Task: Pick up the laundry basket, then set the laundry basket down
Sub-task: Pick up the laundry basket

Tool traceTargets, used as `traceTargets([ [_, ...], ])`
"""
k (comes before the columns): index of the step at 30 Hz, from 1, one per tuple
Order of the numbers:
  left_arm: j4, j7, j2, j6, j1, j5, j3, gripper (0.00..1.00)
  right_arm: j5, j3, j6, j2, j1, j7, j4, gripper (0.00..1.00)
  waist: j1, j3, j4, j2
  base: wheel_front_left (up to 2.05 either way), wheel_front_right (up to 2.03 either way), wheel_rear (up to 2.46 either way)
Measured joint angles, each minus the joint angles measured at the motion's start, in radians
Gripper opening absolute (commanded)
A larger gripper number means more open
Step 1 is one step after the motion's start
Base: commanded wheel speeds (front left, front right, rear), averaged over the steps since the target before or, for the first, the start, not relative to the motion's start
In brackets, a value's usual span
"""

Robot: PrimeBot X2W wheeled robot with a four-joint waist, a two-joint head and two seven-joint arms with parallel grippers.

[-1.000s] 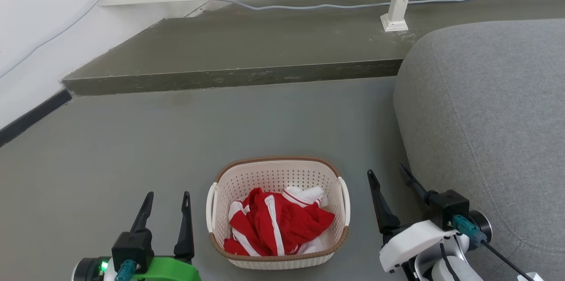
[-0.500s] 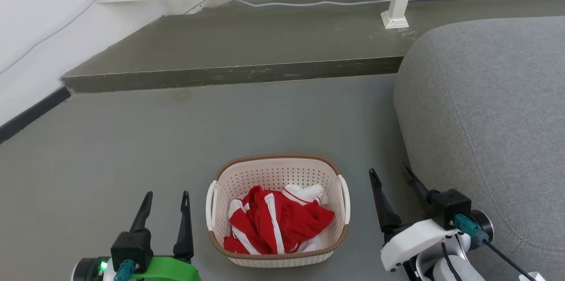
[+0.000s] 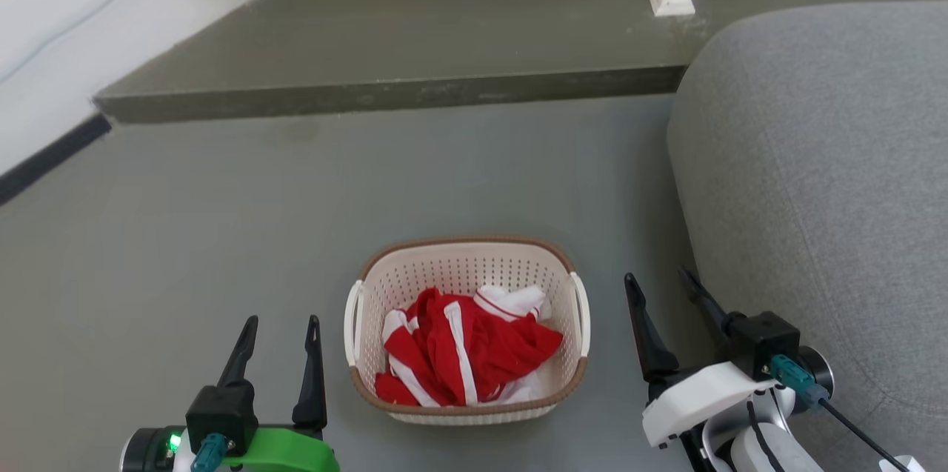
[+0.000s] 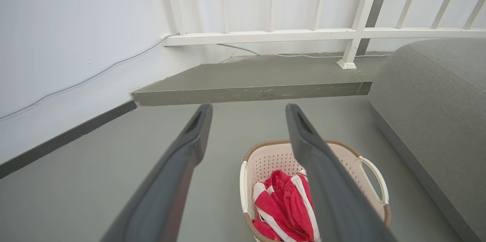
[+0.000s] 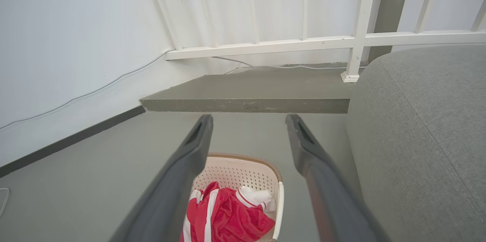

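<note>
grey floor, level, bounded at the far side by a raised step and a white railing; grey sofa to my right. item: laundry basket, cream, perforated, brown rim, standing upright on the floor between my two grippers, touching neither. contents: one red and white garment, crumpled, lying below the rim. left gripper: fingers spread, nothing held, just beside the basket's left handle. right gripper: fingers spread, nothing held, near the right handle, close to the sofa. step in hand, as i judge it: the approach before the pick-up. method advised: bring both grippers inward evenly, so that each pair of fingers straddles its own handle loop; close on both at once; raise both sides together to keep the basket level and the garment inside. caution: a light basket may slide if one side touches first; the right arm has little room beside the sofa.
</note>
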Motion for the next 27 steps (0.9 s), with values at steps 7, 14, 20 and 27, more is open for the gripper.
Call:
traceTargets([
  [7, 0.002, 0.000, 0.000, -0.009, -0.031, 0.006, -0.002, 1.00, 0.002, -0.015, 0.001, 0.001, -0.035, 0.000, -0.004, 1.00, 0.0000, 0.070, 0.001, 0.0000, 0.00, 0.00, 0.00],
  [14, 0.033, -0.003, 0.000, -0.022, -0.091, 0.009, -0.007, 1.00, 0.004, -0.035, 0.002, 0.001, -0.105, 0.000, -0.004, 1.00, 0.0000, 0.153, -0.003, 0.0000, 0.00, 0.00, 0.00],
  [20, 0.054, -0.003, -0.002, -0.034, -0.151, 0.011, -0.011, 1.00, 0.004, -0.041, 0.012, 0.001, -0.152, 0.000, 0.016, 1.00, 0.0000, 0.215, -0.006, 0.0000, 0.00, 0.00, 0.00],
  [27, 0.096, -0.003, -0.010, -0.045, -0.233, 0.008, -0.007, 1.00, 0.009, -0.063, 0.012, 0.000, -0.221, -0.001, 0.072, 1.00, 0.0000, 0.303, -0.007, 0.0000, 0.00, 0.00, 0.00],
])
